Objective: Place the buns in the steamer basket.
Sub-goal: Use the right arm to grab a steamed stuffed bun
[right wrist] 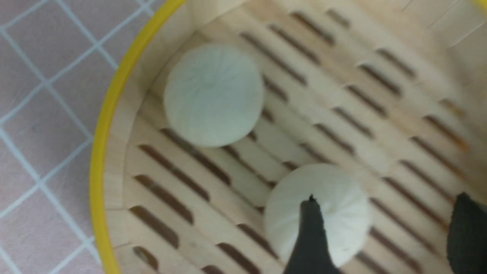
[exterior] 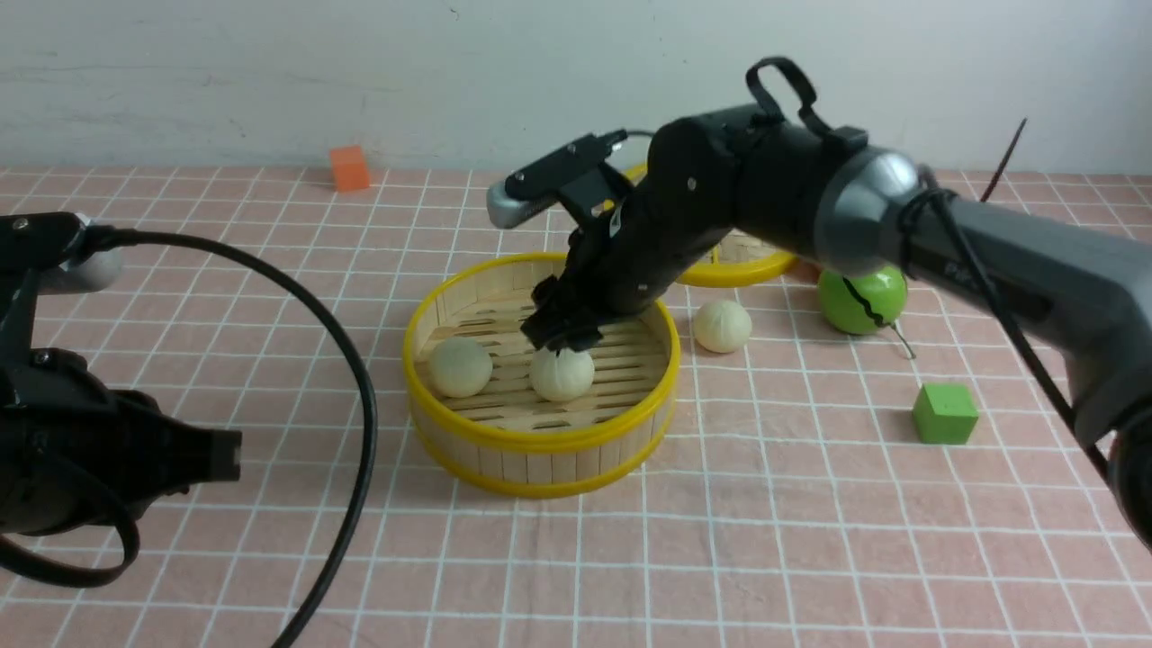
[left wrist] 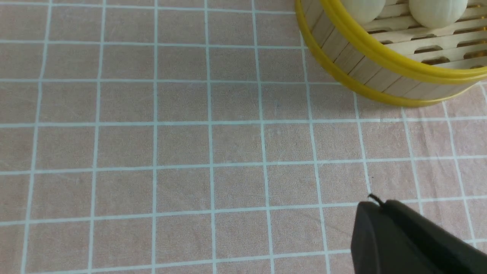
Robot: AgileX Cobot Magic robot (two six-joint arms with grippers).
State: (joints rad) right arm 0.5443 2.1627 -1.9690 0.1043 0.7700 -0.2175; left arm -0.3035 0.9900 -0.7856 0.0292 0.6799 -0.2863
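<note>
The steamer basket (exterior: pixel 540 441) stands mid-table, with yellow rims and a slat floor. Two cream buns lie in it: one at the left (exterior: pixel 460 366) and one in the middle (exterior: pixel 562 374). A third bun (exterior: pixel 722 326) lies on the cloth right of the basket. My right gripper (exterior: pixel 562 337) hangs open just above the middle bun. In the right wrist view its fingers (right wrist: pixel 310 236) stand wide apart, and the bun (right wrist: pixel 335 201) lies free on the slats below, beside the other bun (right wrist: pixel 214 94). My left gripper (left wrist: pixel 384 207) is shut and empty, left of the basket (left wrist: pixel 365 61).
A green ball (exterior: pixel 861 301) and a green cube (exterior: pixel 944 413) lie to the right. The flat yellow-rimmed lid (exterior: pixel 742 265) lies behind the right arm. An orange cube (exterior: pixel 349 167) sits at the far back. A black cable (exterior: pixel 360 387) loops at the left.
</note>
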